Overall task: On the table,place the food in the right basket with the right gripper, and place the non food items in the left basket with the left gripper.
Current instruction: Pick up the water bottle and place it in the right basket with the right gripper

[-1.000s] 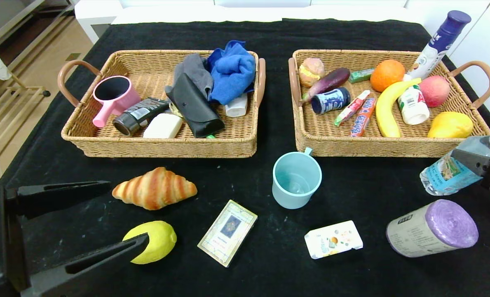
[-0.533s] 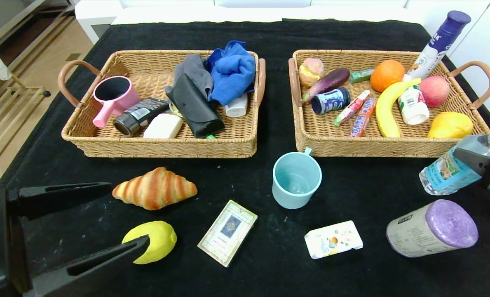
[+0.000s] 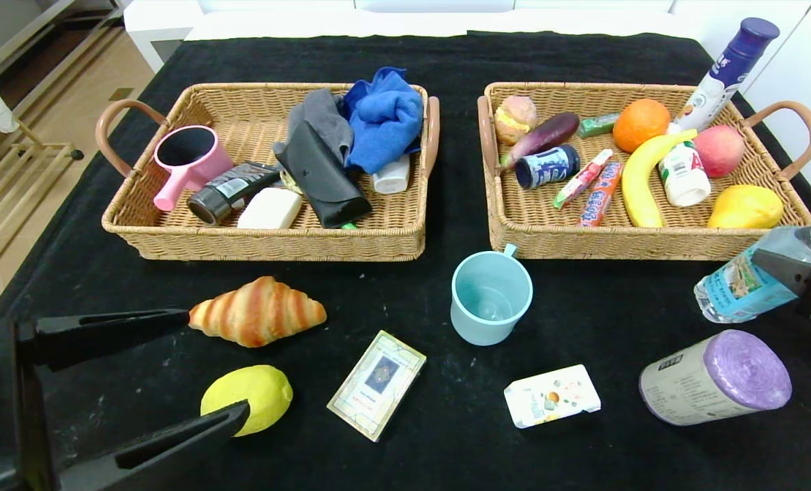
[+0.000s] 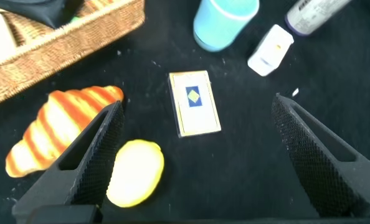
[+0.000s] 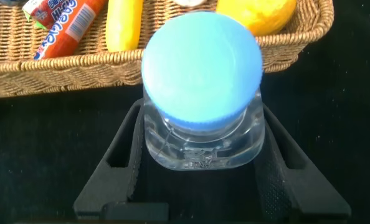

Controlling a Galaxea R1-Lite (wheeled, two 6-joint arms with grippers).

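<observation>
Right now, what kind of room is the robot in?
Probably a lab or test room set up for sorting practice. A table under black cloth holds two wicker baskets, the left basket and the right basket, filled with mixed items, and white furniture stands behind.

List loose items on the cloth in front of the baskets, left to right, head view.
lemon → croissant → card box → blue mug → white carton → purple roll → water bottle, gripped by the right gripper.
</observation>
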